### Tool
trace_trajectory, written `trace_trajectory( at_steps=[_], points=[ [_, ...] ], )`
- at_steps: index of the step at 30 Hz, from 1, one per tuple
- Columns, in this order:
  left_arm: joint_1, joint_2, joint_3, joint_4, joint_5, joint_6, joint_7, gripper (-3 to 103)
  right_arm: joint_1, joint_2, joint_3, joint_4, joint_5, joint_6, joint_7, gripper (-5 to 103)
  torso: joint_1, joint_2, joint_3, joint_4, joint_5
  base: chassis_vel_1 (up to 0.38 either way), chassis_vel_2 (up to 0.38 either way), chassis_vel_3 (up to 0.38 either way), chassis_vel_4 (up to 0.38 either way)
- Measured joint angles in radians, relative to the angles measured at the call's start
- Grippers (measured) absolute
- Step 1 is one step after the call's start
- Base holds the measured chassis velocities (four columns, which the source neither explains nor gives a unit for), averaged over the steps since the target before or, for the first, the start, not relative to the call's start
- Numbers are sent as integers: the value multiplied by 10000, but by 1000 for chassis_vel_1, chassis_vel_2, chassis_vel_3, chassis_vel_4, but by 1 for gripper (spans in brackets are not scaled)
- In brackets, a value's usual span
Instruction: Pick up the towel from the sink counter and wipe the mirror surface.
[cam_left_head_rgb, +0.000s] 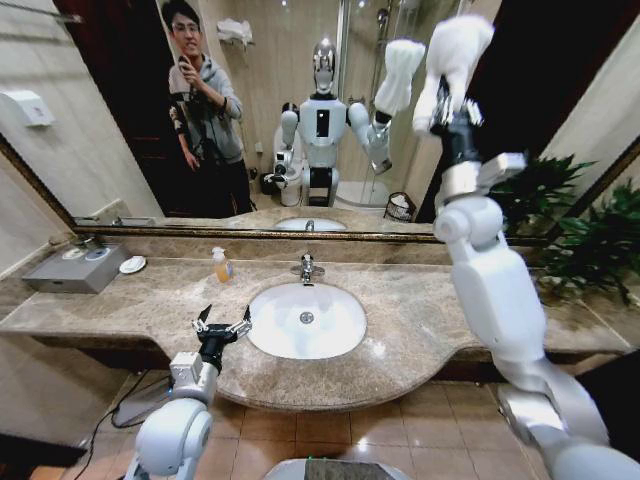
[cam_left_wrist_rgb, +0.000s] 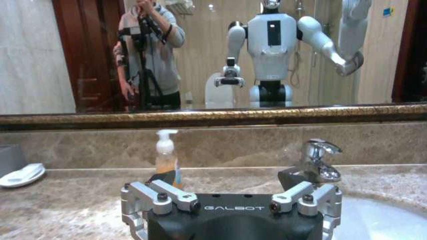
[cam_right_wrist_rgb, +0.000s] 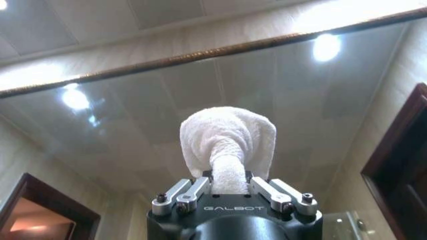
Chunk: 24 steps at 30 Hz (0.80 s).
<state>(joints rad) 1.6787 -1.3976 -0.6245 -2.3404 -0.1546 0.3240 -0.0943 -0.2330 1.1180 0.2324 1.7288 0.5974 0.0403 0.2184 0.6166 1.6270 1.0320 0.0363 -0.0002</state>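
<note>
From the head camera I see my right arm raised high at about 1 o'clock, its right tool (cam_left_head_rgb: 447, 105) pointing up at the mirror (cam_left_head_rgb: 120, 110). The tool is clamped on the towel (cam_left_head_rgb: 458, 50), a white terry wad bunched between the fingers and standing up above them. In the right wrist view the fingers (cam_right_wrist_rgb: 175, 192) close in on a narrow neck of towel (cam_right_wrist_rgb: 228, 145), and the cloth fans out into a rounded lump beyond them, set against the glass just below the bronze frame (cam_right_wrist_rgb: 200, 52). I cannot tell whether the cloth is touching the glass or only close to it.

My left arm sits low at about 7 o'clock. The left tool (cam_left_head_rgb: 222, 325) hovers over the front edge of the sink counter (cam_left_head_rgb: 420, 330), just beside the 9 o'clock rim of the white basin (cam_left_head_rgb: 306, 320). Its fingers (cam_left_wrist_rgb: 163, 192) are spread wide with nothing between them.

On the counter, at the back wall, the chrome faucet (cam_left_head_rgb: 307, 267) stands at 12 o'clock of the basin. A soap pump bottle (cam_left_head_rgb: 220, 265) stands to its 9 o'clock side, and farther that way lies a small white dish (cam_left_head_rgb: 132, 264), then a grey tray (cam_left_head_rgb: 75, 268) at the counter's end.
</note>
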Motion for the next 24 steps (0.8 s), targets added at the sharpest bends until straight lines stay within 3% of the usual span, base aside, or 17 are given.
trace_trajectory(
  at_steps=[13, 24],
  points=[
    [0, 0, 0, 0, 0, 0, 0, 100, 744, 544, -494, -680, -80, -354, -41, 17, 4, 2, 1, -1, 2, 3, 0, 8, 3],
    [0, 0, 0, 0, 0, 0, 0, 100, 731, 713, -607, -755, -12, -322, -346, 17, 5, 1, 1, 2, 1, -114, 114, 119, -120]
  ],
)
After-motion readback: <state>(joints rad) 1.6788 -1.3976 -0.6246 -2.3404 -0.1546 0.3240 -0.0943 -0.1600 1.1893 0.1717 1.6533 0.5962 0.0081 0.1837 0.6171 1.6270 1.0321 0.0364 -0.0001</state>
